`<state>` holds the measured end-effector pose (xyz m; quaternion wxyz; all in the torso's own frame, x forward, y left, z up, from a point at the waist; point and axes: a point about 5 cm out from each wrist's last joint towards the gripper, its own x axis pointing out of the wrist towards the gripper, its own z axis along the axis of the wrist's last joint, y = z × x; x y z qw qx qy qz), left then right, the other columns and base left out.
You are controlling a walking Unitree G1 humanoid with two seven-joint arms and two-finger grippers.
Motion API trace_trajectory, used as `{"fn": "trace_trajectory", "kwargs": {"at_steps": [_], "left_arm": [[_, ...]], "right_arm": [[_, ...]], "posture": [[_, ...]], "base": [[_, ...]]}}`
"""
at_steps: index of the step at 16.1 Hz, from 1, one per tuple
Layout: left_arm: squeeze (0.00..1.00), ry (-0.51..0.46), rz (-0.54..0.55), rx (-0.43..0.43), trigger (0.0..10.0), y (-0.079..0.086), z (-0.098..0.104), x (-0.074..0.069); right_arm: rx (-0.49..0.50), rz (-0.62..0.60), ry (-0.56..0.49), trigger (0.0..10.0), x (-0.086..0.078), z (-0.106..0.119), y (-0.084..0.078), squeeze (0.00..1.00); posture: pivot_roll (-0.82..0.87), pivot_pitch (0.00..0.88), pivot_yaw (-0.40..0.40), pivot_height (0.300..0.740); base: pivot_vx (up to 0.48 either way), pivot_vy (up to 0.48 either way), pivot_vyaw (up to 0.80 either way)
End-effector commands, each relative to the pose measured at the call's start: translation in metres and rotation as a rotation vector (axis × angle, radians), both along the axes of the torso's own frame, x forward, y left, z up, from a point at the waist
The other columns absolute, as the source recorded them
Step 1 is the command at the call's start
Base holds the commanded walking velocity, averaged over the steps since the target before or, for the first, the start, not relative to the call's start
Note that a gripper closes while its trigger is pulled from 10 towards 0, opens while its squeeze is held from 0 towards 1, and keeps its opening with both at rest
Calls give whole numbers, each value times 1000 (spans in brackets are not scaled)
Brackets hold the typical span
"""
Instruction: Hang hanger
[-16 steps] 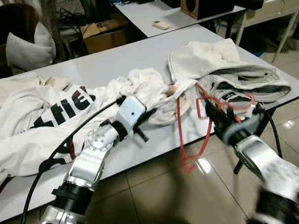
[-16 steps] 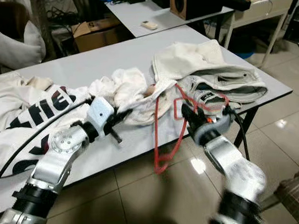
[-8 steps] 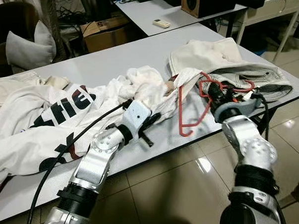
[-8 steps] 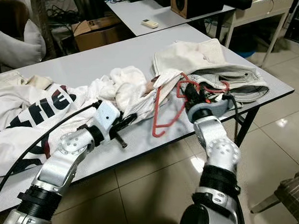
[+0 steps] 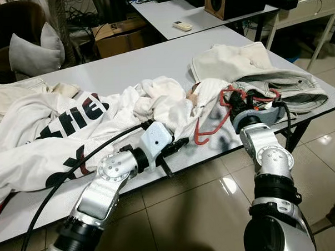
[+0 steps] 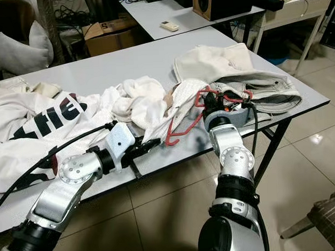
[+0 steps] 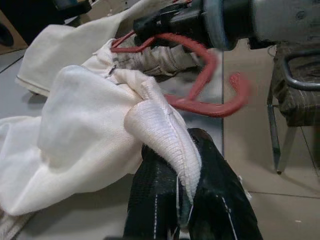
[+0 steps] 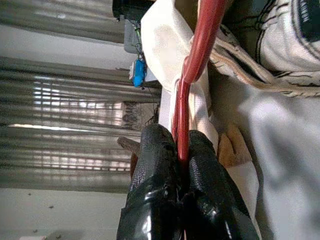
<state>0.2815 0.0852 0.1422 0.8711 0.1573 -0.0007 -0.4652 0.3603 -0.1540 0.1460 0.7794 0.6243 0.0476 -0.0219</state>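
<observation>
- I see the grey table [image 5: 153, 62] spread with laundry: a white printed shirt [image 5: 51, 130] on my left, a cream garment [image 5: 172, 103] bunched in the middle, and a pale jacket [image 5: 254, 71] on my right.
- The red hanger [image 5: 212, 121] is held over the table between the two arms, partly in the cream garment's folds. Its long axis runs from the right tool down toward the left tool.
- My right tool [image 8: 181, 165] is clamped narrow on the hanger's red wire, close by its hook end at the jacket.
- My left tool [image 7: 186, 200] is pinched tight on the ribbed hem of the cream garment, just beside the hanger's free lower end.
- I judge the coming move turns on this: the hanger points at the held hem, so the right arm feeds it in.
</observation>
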Motion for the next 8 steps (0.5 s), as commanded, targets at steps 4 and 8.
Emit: {"fn": "trace_trajectory", "kwargs": {"at_steps": [4,8], "left_arm": [[0,-27,36,-21,0,-2,15,-1],[0,-36,-5,-3,78,-10,25,-6]], "right_arm": [[-83,-31,-27,10000,11,14,5,0],[-144,-77,33,10000,13,5,2,0]], "posture": [[-147,32,68,740],[-129,51,64,740]], "base": [[0,0,0],[0,0,0]]}}
